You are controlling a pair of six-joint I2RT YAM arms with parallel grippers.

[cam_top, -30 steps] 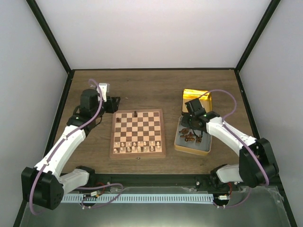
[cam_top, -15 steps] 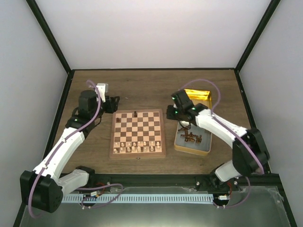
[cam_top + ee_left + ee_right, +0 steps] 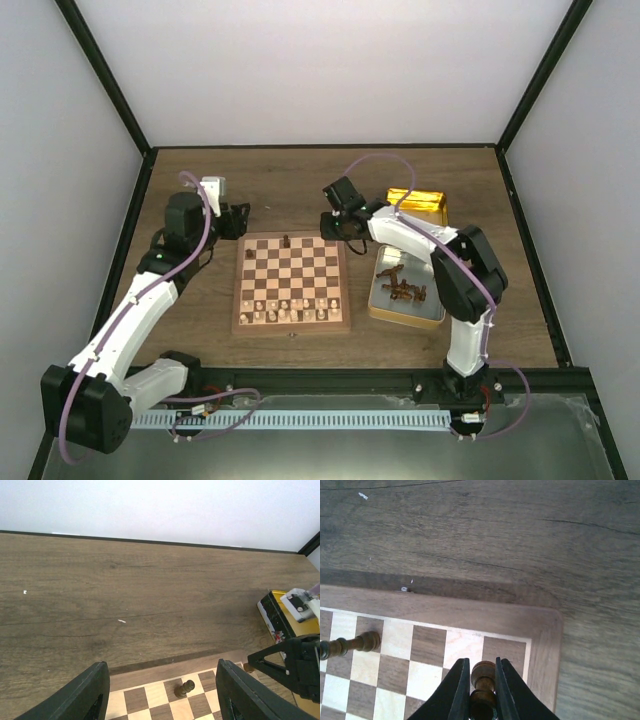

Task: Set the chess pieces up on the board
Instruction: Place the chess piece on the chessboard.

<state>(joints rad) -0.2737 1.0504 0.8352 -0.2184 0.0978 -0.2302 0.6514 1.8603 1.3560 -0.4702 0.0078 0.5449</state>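
The board (image 3: 291,245) lies mid-table with pale chessmen in its two near rows. Two dark chess pieces stand near its far edge, one (image 3: 287,241) also showing in the left wrist view (image 3: 187,687) and the right wrist view (image 3: 350,645). My right gripper (image 3: 336,226) hangs over the board's far right corner (image 3: 540,630) and is shut (image 3: 481,664) on a dark chess piece (image 3: 483,680). My left gripper (image 3: 240,220) is open and empty (image 3: 165,700) just beyond the board's far left corner. Several more dark pieces (image 3: 403,290) lie in a tin tray.
The tin tray (image 3: 385,312) sits to the right of the board. A gold tin (image 3: 420,205) stands behind it, also in the left wrist view (image 3: 280,622). The right arm reaches across from the right. Black frame posts and walls border the table.
My right gripper has swung left from the tin tray to the board's far right corner, carrying a dark piece. The left arm has barely moved.
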